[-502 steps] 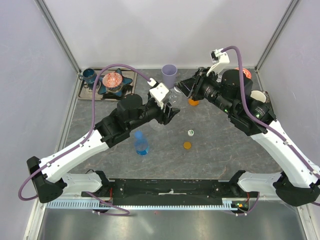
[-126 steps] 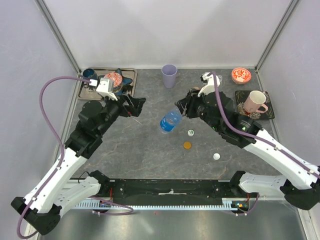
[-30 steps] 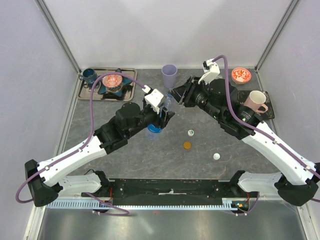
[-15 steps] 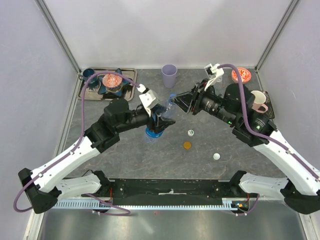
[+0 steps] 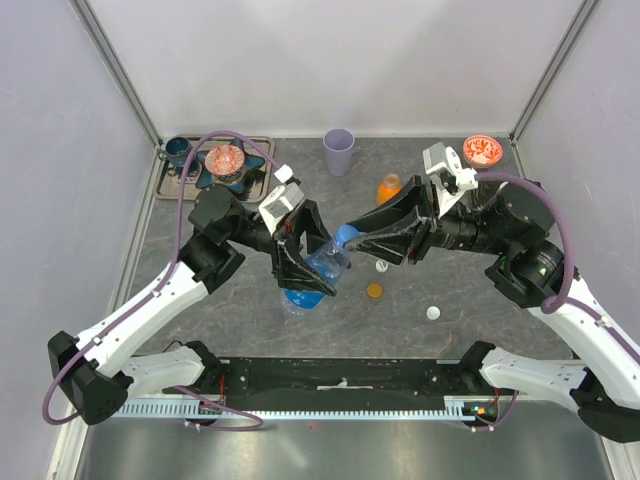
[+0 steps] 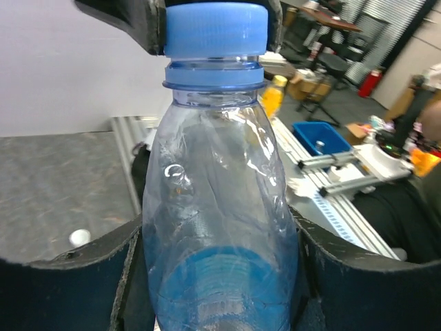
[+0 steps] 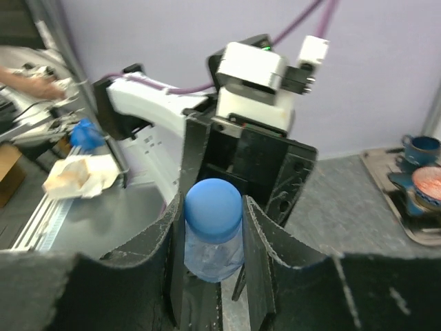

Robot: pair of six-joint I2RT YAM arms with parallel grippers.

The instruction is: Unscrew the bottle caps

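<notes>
Centrally, above the grey counter, the clear bottle is held tilted between the two arms, its neck pointing toward the right arm. The left hand is pressed onto the bottle's body from both sides, and the right hand pinches the blue cap, which sits on the neck. The bottle's base does not touch the counter. Pale walls close the counter on the left, back and right, with metal posts in the back corners; the near edge carries the arm bases. Bare counter lies open in front of the bottle, apart from three loose caps: the white-and-green cap close by the right hand, the orange cap near it, and the white cap further right. Behind the right hand the orange bottle stands upright, with the lilac cup beyond it to the left, by the back wall. A tray of dishes fills the back left corner, and a red bowl sits back right, well apart from both hands
</notes>
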